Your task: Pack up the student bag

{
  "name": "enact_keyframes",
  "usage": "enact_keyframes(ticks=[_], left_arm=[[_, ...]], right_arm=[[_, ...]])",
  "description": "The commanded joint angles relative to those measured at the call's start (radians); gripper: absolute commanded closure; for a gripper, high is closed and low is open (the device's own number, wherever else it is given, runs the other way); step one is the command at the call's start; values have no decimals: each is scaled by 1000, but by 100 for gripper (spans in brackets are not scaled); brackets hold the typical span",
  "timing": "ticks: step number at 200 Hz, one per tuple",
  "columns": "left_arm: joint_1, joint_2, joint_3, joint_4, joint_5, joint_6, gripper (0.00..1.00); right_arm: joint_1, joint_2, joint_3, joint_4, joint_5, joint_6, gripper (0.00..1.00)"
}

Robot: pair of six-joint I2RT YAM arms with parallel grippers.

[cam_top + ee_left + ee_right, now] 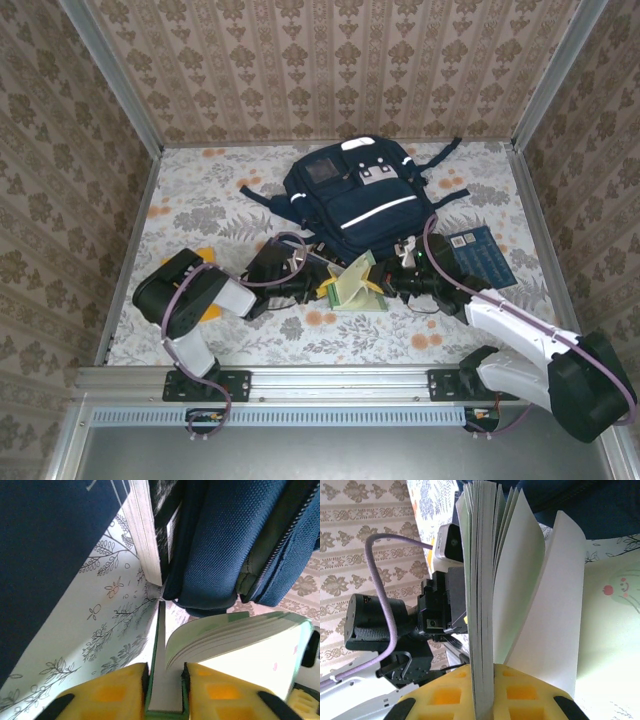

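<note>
Large navy-blue fabric student bag [352,205] with white stripes lies at far centre of floral-patterned table [200,200]. Just in front of it, pale-green paperback book [356,285] stands fanned open between both arms. Yellow fingers [120,690] of left gripper [164,682] closing on book's green cover edge. Jaws of right gripper [481,697] closed on thick block of pages, with loose leaves splaying beside it. Flat dark-blue booklet [482,255] lies on table right of bag, apart from it.
</note>
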Motion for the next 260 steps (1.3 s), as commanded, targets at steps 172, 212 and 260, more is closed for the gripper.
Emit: enact_keyframes(ticks=[172,212,260], left_arm=[[134,-598,268,-778,91,405,89],[136,-599,328,-790,146,420,89],[137,-590,375,-776,179,420,96]], right_arm=[[-85,-62,182,-253,-34,-271,0],[-92,-34,205,41,-183,-135,0],[-100,-25,179,248,-211,-35,10]])
